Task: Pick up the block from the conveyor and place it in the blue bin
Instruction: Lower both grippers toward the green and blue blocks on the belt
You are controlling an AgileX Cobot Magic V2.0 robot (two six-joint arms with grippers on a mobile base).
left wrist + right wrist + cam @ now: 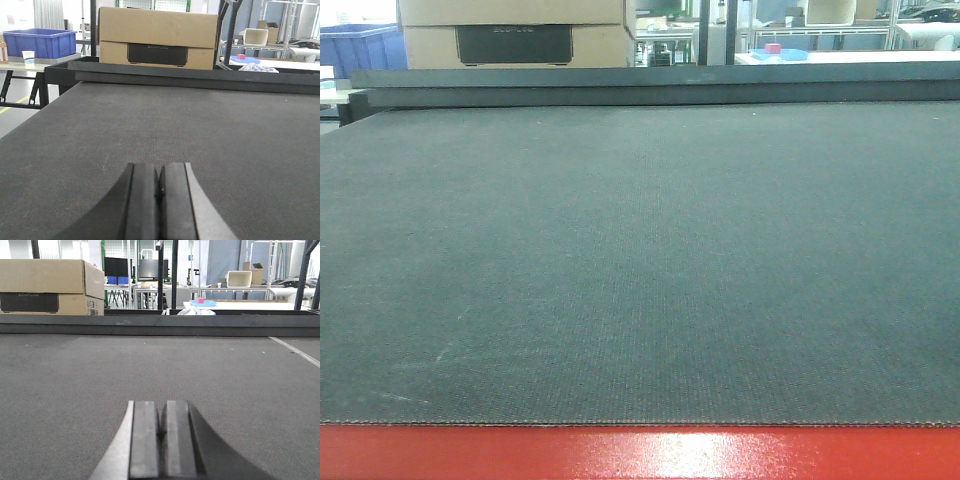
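The conveyor [640, 260] is a wide dark grey-green woven belt with a glossy red frame [640, 455] along its near edge. No block shows on the belt in any view. The blue bin [355, 50] stands on a table beyond the belt's far left corner, also visible in the left wrist view [40, 42]. My left gripper [160, 167] hovers low over the belt [200, 120], pads pressed together, holding nothing. My right gripper [161, 405] is likewise shut and empty above the belt [150, 365]. Neither gripper appears in the front view.
A dark raised rail [650, 85] closes the belt's far end. Behind it sits a large cardboard box [157, 37]. A small pink object [200, 300] rests on a far white table. A paper cup [28, 56] stands by the blue bin.
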